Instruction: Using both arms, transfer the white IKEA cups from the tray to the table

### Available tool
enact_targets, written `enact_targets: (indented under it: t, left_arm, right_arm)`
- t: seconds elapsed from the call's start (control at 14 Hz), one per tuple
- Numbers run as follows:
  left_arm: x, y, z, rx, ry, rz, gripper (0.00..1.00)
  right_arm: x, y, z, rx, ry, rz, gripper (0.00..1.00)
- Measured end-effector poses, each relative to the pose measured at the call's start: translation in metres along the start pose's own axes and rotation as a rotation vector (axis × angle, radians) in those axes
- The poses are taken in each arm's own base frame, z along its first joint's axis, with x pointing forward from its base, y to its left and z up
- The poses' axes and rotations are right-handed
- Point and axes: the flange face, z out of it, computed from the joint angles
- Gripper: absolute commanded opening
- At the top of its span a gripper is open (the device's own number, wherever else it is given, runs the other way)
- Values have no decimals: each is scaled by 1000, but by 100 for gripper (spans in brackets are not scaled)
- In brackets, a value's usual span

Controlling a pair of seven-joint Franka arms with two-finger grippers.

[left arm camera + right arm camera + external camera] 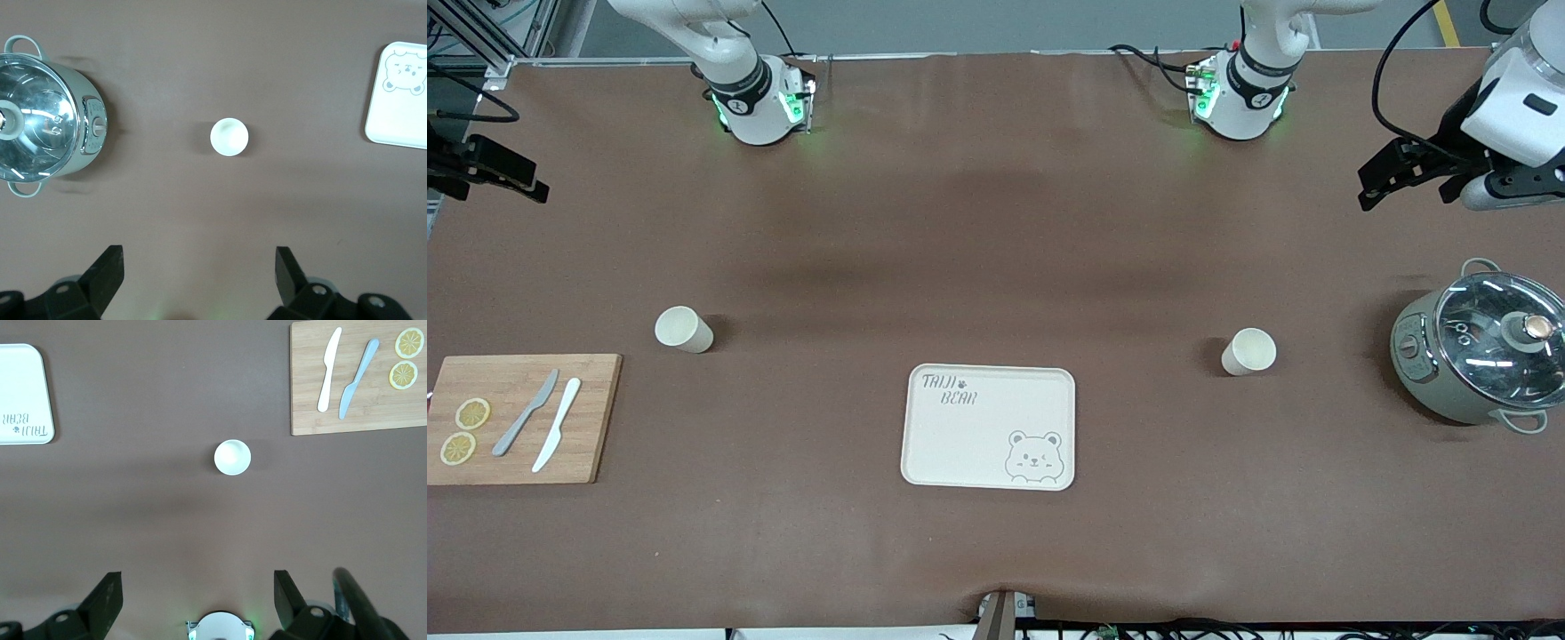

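Off the tray point(990, 428), both cups point(683, 329) point(1248, 351) stand on the counter point(996, 222); keep both open claws point(1392, 178) point(494, 173) clear

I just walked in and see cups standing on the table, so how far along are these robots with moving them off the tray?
It looks finished. The tray holds nothing, and both white cups stand upright on the table: one cup toward the right arm's end, the other cup toward the left arm's end. Nothing is in hand: the left gripper and right gripper are open, high above their cups. Nothing looks left.
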Motion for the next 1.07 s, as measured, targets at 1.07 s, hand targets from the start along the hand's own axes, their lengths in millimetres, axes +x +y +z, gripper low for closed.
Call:
enact_targets:
  t: [1.07]
  left_arm:
    - [19,9,9,-2,-10,21,100]
  right_arm:
    - [0,2,2,-6,-9,0,100]
